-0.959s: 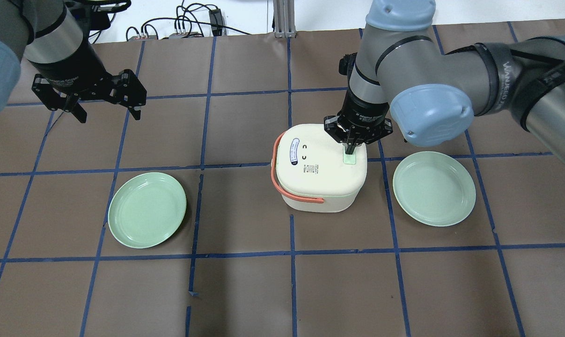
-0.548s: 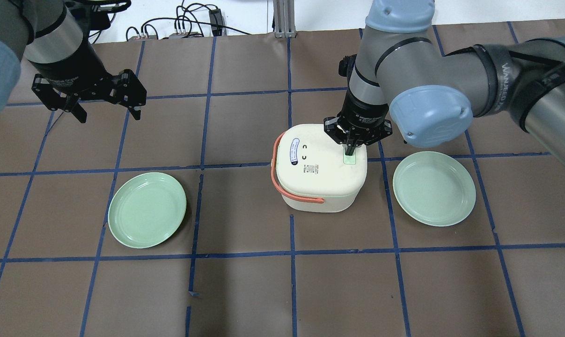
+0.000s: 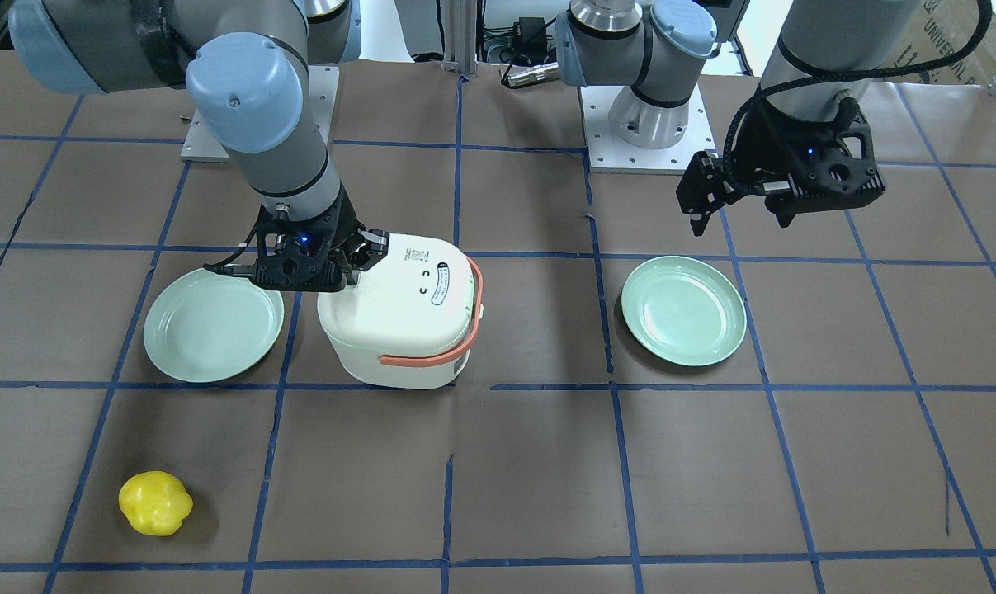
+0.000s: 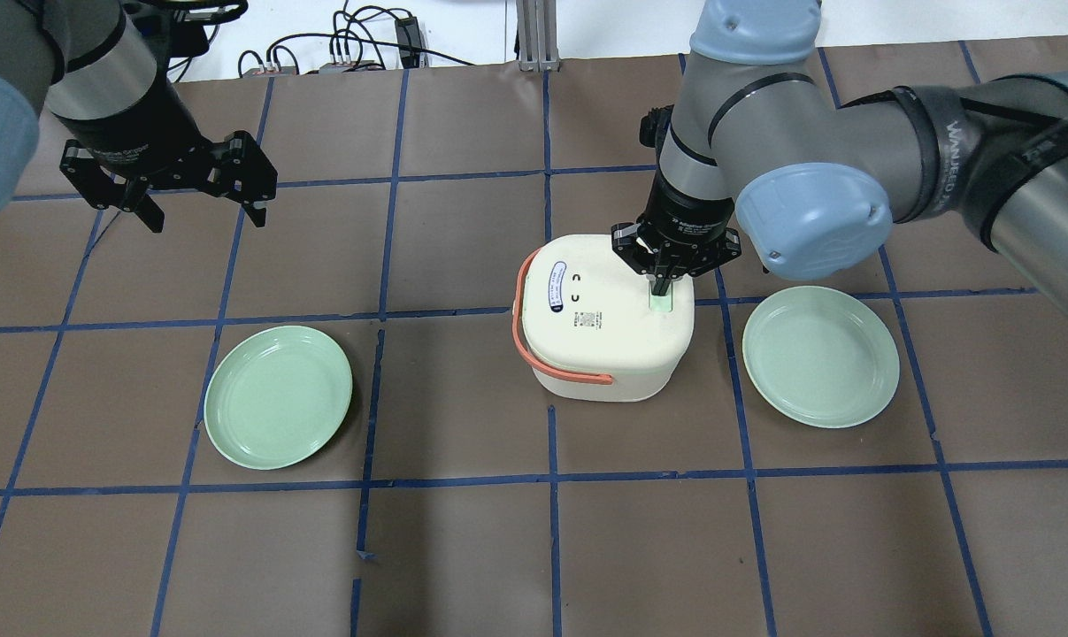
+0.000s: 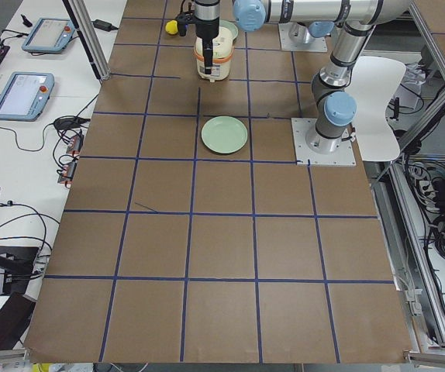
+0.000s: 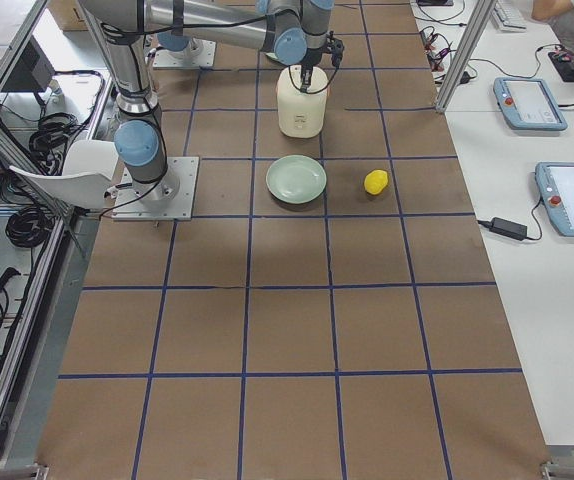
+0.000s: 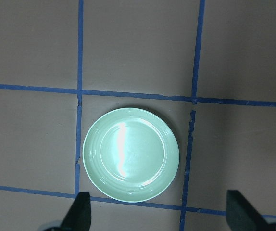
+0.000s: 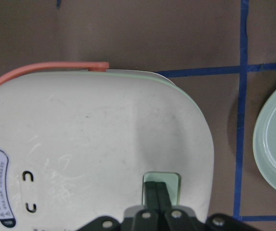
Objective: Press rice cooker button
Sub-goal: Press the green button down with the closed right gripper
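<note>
The cream-white rice cooker (image 4: pixel 600 327) with a salmon handle stands mid-table, also in the front view (image 3: pixel 398 322). Its pale green button (image 4: pixel 664 303) sits on the lid's right edge. My right gripper (image 4: pixel 660 287) is shut, pointing straight down, its closed fingertips (image 8: pixel 156 188) resting on the button (image 8: pixel 172 180). In the front view the gripper (image 3: pixel 337 268) covers the button. My left gripper (image 4: pixel 204 217) is open and empty, hovering high over the table's far left, above a green plate (image 7: pixel 131 154).
Two pale green plates lie on the table, one to the cooker's left (image 4: pixel 277 396) and one just right of it (image 4: pixel 821 356). A yellow pepper (image 3: pixel 155 503) lies near the operators' edge. Cables run along the far edge (image 4: pixel 348 44).
</note>
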